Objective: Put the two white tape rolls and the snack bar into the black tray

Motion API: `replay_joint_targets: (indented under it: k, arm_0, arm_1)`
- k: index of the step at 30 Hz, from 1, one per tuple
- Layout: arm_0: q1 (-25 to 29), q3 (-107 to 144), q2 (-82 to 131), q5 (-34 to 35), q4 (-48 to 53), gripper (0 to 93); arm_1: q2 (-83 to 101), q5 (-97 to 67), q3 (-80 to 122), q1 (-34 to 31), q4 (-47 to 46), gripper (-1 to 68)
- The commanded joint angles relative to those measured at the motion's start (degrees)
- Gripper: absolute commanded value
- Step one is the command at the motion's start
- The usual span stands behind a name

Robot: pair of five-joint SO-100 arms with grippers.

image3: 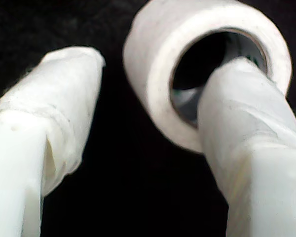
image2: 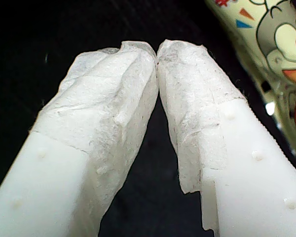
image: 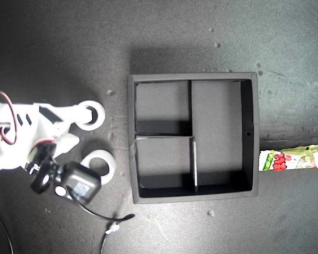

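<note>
White padding wraps both fingers of my second hand [image3: 158,64], which stand apart around the wall of a white tape roll [image3: 143,74]: one finger reaches into the dark centre hole, the other waits outside on the surface. I judge this straddle is set up to pinch the ring's wall, since the roll is too wide to clasp whole. The other white tape roll [image: 100,165] lies flat just beside it, toward the exterior view's left, partly covered by the arm's dark camera [image: 77,182].

My first hand [image2: 157,49] has its padded tips pressed together with nothing between them. The snack bar [image2: 276,64] lies close beside it but ungripped.

The black tray [image: 249,132] sits in the middle, all three compartments bare.

In the exterior view the snack bar is cut off at the right edge, and my first hand barely shows there. The roll's far rim is blurred in the second wrist view.
</note>
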Motion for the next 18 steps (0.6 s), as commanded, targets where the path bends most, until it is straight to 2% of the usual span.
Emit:
replay_joint_targets:
  k: [1,9,13,18]
  arm_0:
    - [-0.5,-3.2,-1.8,0.6,-1.4,15.3]
    - [-1.4,-4.0,-6.2,-0.3,-2.5,14.4]
    - [-4.5,-0.8,-7.6,-1.2,-7.6,9.4]
    - [-7.2,-0.1,-6.4,-1.1,-7.6,2.1]
  arm_1:
    - [0.0,1.0,0.5,-0.1,-1.1,-0.3]
    - [0.0,1.8,1.9,-0.2,-1.5,-0.2]
    - [0.0,1.6,2.4,-0.8,-3.1,-0.3]
    - [0.0,1.4,1.4,-1.9,-3.0,-0.3]
